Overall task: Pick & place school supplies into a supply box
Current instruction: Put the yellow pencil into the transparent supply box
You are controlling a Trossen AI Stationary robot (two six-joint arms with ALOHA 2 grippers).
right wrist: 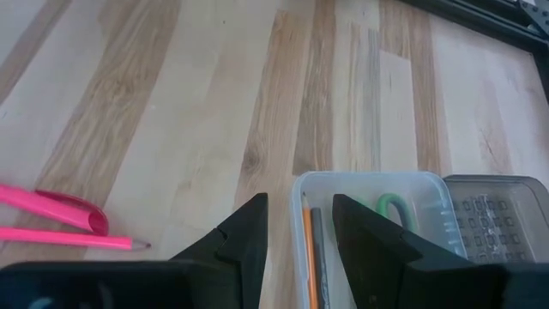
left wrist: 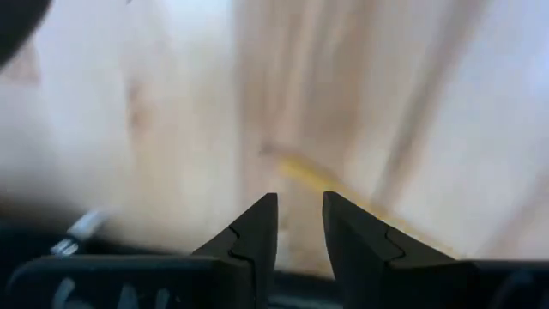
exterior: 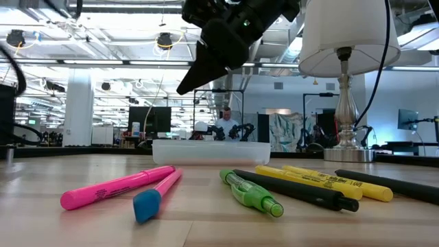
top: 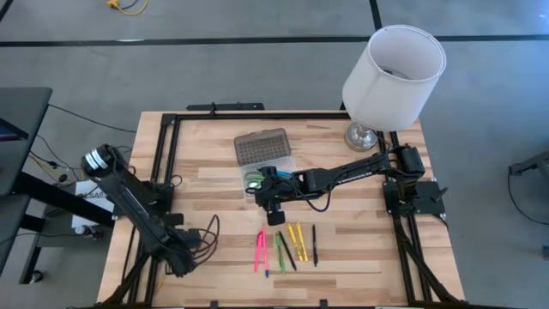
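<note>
Box (top: pixel 268 174) at frame centre in high view, lid (top: pixel 262 147) hinged back above it. Inside: green scissors (right wrist: pixel 393 209), orange pencil (right wrist: pixel 308 257), grey pen (right wrist: pixel 320 257). Pens left on table just below centre: two pink (top: pixel 260 251), green (top: pixel 281 251), black (top: pixel 288 255), yellow pair (top: pixel 298 241), dark one (top: pixel 314 245). My right gripper (top: pixel 274 215) hovers just below box, fingers apart, empty. Left gripper (left wrist: pixel 300 225) moving at lower left, fingers slightly apart, empty. Lamp (top: pixel 390 79) upper right.
</note>
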